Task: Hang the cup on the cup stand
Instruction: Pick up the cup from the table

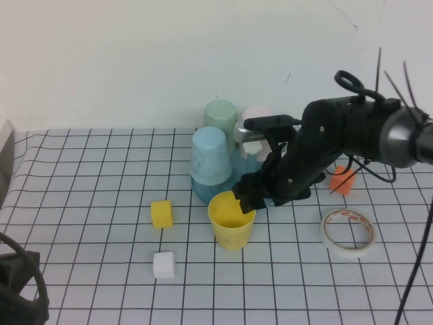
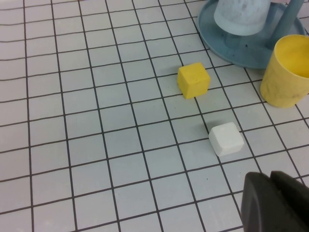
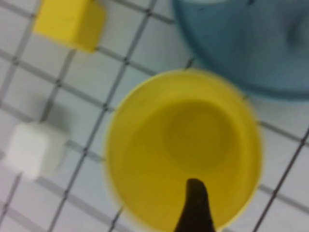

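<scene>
The yellow cup (image 1: 232, 220) stands upright, mouth up, on the checked table just in front of the cup stand (image 1: 200, 191), a teal dish with upright pegs. The cup also shows in the left wrist view (image 2: 286, 72) and the right wrist view (image 3: 183, 150). My right gripper (image 1: 247, 200) is at the cup's rim on the side nearest the stand, and part of it reaches into the mouth. A light blue cup (image 1: 211, 156), a green cup (image 1: 221, 115) and a pink cup (image 1: 257, 116) sit upside down on the stand. My left gripper (image 2: 271, 203) is shut and empty, high over the table's front left.
A yellow cube (image 1: 162, 213) and a white cube (image 1: 164, 265) lie left of the cup. A roll of tape (image 1: 348, 231) lies to the right, with an orange block (image 1: 343, 180) behind it. The left arm (image 1: 17, 288) sits at the front left corner.
</scene>
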Controlling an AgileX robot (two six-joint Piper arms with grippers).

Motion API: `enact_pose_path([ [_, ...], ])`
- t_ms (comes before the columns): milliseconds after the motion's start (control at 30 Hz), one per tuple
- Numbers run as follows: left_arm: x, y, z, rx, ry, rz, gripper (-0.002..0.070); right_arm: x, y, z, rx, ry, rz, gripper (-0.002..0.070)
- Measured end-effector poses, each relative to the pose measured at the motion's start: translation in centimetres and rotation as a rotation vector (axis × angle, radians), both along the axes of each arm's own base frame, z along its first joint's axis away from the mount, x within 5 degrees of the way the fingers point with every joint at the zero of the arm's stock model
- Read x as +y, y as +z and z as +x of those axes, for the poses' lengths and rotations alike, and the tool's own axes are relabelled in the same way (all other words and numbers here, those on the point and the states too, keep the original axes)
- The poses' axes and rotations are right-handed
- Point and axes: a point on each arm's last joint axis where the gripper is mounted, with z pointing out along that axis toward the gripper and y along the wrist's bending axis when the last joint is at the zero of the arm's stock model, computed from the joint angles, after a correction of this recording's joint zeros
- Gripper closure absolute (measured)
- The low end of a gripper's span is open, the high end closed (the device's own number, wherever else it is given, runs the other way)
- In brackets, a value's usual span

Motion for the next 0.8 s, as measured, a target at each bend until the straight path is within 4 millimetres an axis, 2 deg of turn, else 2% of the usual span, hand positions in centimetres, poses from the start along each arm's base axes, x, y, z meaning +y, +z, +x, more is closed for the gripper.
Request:
enact_pose_path([
  [167, 0.0, -0.1, 0.0, 0.002, 0.0, 0.0, 0.0676, 0.1, -1.8, 1.2, -0.004, -0.018, -0.06, 0.0168],
  [400, 0.0, -0.1, 0.0, 0.003, 0.0, -0.004, 0.0676, 0.2, -4.0, 1.4, 0.035, -0.024, -0.086, 0.0188],
  [500, 0.0, -0.1, 0.0, 0.003, 0.0, -0.004, 0.0676, 0.2, -4.1, 1.4, 0.038, -0.025, -0.085, 0.0281],
  [667, 0.0, 0.1, 0.1, -0.014, 0.006, -0.005, 0.0676, 0.3, -4.1, 1.4, 0.05, -0.038, -0.065, 0.0568],
  [700, 0.0, 0.1, 0.1, -0.022, 0.01, -0.006, 0.0676, 0.4, -4.0, 1.3, 0.056, -0.044, -0.056, 0.0605],
  [800, 0.2, 0.6, 0.4, -0.079, 0.031, -0.012, 0.0676, 0.5, -3.9, 1.3, 0.067, -0.056, -0.035, 0.065],
])
